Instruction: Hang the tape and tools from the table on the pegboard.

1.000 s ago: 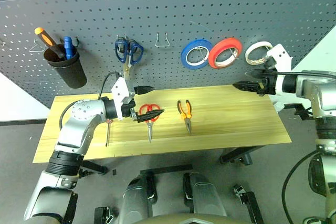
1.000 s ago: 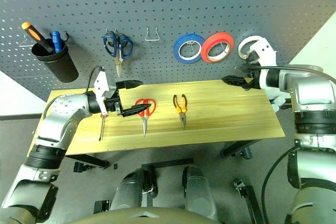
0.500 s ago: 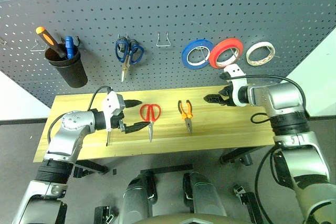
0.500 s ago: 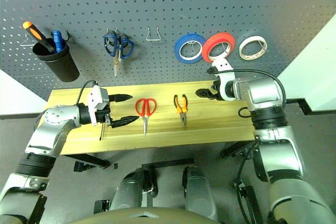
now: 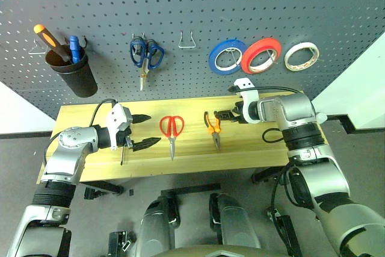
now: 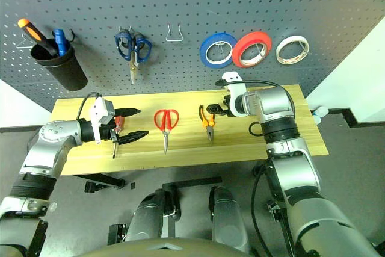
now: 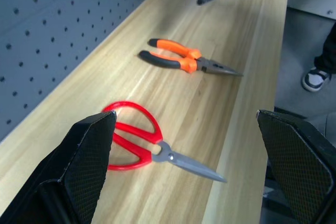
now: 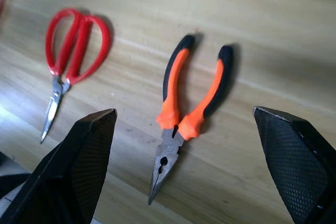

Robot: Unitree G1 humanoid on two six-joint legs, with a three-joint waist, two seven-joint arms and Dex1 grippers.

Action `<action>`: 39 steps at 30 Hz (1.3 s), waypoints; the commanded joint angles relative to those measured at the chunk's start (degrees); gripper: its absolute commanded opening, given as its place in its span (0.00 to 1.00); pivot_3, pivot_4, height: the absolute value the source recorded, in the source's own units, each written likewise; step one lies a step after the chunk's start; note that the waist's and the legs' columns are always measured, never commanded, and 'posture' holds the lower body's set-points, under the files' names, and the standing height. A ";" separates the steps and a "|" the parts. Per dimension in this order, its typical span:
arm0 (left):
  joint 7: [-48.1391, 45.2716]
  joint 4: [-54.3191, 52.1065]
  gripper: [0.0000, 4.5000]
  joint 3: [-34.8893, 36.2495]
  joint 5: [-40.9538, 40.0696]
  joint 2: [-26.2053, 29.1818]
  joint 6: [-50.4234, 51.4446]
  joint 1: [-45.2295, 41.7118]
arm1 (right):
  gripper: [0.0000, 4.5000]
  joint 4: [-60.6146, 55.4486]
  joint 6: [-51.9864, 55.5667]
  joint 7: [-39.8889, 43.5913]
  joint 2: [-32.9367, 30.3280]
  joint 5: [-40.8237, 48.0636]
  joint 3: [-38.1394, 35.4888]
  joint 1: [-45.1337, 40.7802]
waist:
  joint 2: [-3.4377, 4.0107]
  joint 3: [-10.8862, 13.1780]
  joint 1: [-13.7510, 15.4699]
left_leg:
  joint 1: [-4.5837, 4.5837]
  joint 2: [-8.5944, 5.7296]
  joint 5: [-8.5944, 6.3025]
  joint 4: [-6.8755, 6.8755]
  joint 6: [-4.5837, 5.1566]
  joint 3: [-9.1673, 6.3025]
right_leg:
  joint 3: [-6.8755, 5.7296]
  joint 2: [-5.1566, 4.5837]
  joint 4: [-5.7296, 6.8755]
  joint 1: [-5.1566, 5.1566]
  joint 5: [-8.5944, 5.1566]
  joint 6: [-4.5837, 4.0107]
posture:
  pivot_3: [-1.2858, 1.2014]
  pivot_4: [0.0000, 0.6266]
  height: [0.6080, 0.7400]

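Observation:
On the pegboard the cream-white tape hangs from a hook at the right. Three tools lie on the table: the red-handled scissors, the orange-and-black pliers and the slim screwdriver. My right gripper is open just above the pliers' handles, which show between its fingers in the right wrist view. Over the screwdriver, left of the scissors, hovers my left gripper, open and empty. The scissors and pliers lie ahead of it.
Also on the pegboard are a black cup holding an orange-handled screwdriver, blue-handled scissors, a bare wire hook, a blue tape roll and a red tape roll. The table's right part is bare wood.
My right gripper has swung from beside the hanging cream tape down and left to the pliers. My left gripper has drawn back to the left, away from the scissors.

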 commanded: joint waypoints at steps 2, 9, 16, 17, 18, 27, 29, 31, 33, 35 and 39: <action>0.11 -1.19 1.00 0.58 -0.05 -0.20 -0.12 -0.60 | 0.97 1.99 -1.84 -2.20 1.20 -1.50 0.85 -2.27 | 0.02 1.65 -0.06 | -0.01 0.00 0.00 -0.01 0.00 0.00 | 0.01 -0.01 0.00 -0.03 0.00 0.00 | 0.50 0.64 0.92; 1.38 -1.52 1.00 -0.19 0.10 -2.42 0.60 -1.62 | 0.97 6.93 -5.42 -4.16 3.63 -2.59 0.27 -4.43 | -0.02 4.68 -0.03 | -0.12 0.00 0.03 -0.03 -0.01 0.03 | 0.05 -0.01 0.01 -0.04 0.01 0.01 | 0.51 0.69 0.92; 2.96 -2.12 1.00 -0.29 0.57 -4.19 1.07 -1.76 | 0.97 9.43 -6.39 -5.34 6.37 -2.00 -0.74 -6.50 | -0.01 5.44 -0.05 | -0.27 0.00 0.04 -0.17 -0.02 0.14 | 0.08 0.00 0.00 -0.25 0.01 0.06 | 0.52 0.69 0.92; 3.19 -2.47 1.00 -0.15 0.49 -4.29 1.26 -1.50 | 0.97 9.82 -6.42 -5.52 6.68 -1.94 -0.94 -6.66 | -0.03 5.45 -0.03 | -0.27 0.00 0.05 -0.20 -0.04 0.15 | 0.08 0.00 0.00 -0.27 0.01 0.07 | 0.52 0.69 0.92; 3.35 -2.85 1.00 -0.04 0.45 -4.31 1.39 -1.18 | 0.97 10.13 -6.57 -5.59 6.87 -2.00 -0.96 -6.76 | -0.03 5.46 0.01 | -0.27 0.00 0.07 -0.25 -0.06 0.15 | 0.08 0.01 0.00 -0.29 0.00 0.07 | 0.52 0.69 0.92; 3.97 -4.86 1.00 0.82 0.28 -3.21 1.95 1.38 | 0.97 11.27 -10.19 -7.62 8.89 -5.11 1.81 -6.43 | -0.05 5.49 -0.05 | -0.23 -0.06 0.20 -0.77 -0.29 0.21 | 0.14 -0.01 -0.18 -0.47 0.00 0.05 | 0.52 0.68 0.92; 4.22 -4.92 1.00 0.88 0.43 -3.13 1.86 1.50 | 0.97 11.24 -10.22 -7.95 8.96 -5.36 1.70 -6.30 | -0.05 5.49 -0.06 | -0.23 -0.06 0.24 -0.89 -0.35 0.21 | 0.13 0.00 -0.18 -0.52 -0.01 0.05 | 0.52 0.68 0.92; 4.31 -4.89 1.00 0.96 0.53 -3.04 1.78 1.61 | 0.97 10.90 -10.53 -8.04 8.84 -5.79 2.17 -6.09 | -0.05 5.50 -0.05 | -0.24 -0.06 0.25 -0.96 -0.37 0.22 | 0.13 0.01 -0.18 -0.56 -0.04 0.05 | 0.52 0.68 0.92; 4.32 -4.89 1.00 1.00 0.58 -2.95 1.76 1.69 | 0.97 9.84 -10.08 -7.89 8.88 -6.28 2.85 -5.60 | -0.06 5.51 -0.07 | -0.26 -0.06 0.26 -1.00 -0.37 0.23 | 0.13 0.01 -0.20 -0.59 -0.06 0.06 | 0.51 0.67 0.92; 4.26 -4.94 1.00 1.01 0.59 -2.82 1.82 1.67 | 0.97 8.18 -9.46 -7.60 8.82 -6.90 3.86 -4.94 | -0.07 5.52 -0.10 | -0.27 -0.06 0.26 -1.02 -0.38 0.25 | 0.13 0.01 -0.23 -0.60 -0.06 0.06 | 0.51 0.67 0.92; 4.13 -4.83 1.00 1.14 0.64 -2.68 1.73 1.66 | 0.97 5.65 -6.62 -7.06 8.70 -6.77 4.70 -3.90 | -0.08 5.52 -0.10 | -0.31 -0.06 0.26 -1.02 -0.38 0.24 | 0.13 0.01 -0.22 -0.66 -0.06 0.05 | 0.51 0.66 0.92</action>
